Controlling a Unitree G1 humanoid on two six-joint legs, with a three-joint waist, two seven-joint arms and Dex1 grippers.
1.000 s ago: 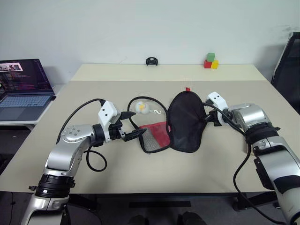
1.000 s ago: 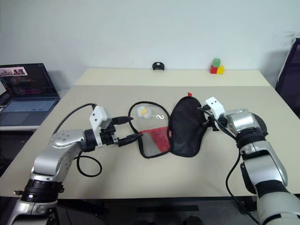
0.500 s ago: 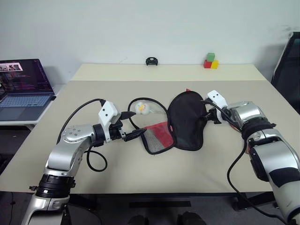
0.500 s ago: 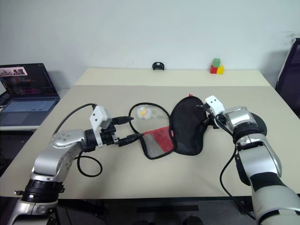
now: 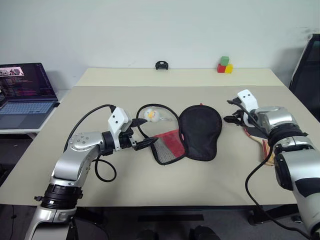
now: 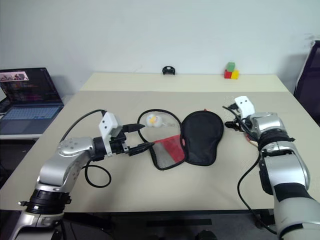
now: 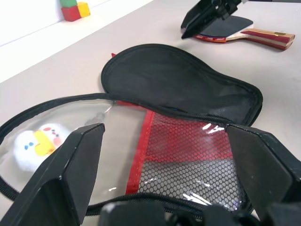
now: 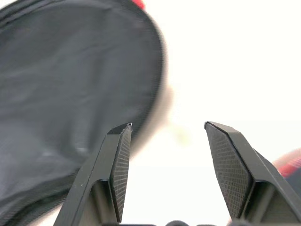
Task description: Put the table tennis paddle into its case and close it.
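Both my grippers, left (image 5: 142, 143) and right (image 5: 233, 119), are gaping empty; the soft black fabric case (image 5: 200, 131) is lying mid-frame between them, the paddle (image 7: 240, 34) beneath my right.

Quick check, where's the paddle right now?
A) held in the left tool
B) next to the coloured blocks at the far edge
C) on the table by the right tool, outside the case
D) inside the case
C: the table tennis paddle lies flat on the table beside the right tool, clear of the case, which lies open and flat.
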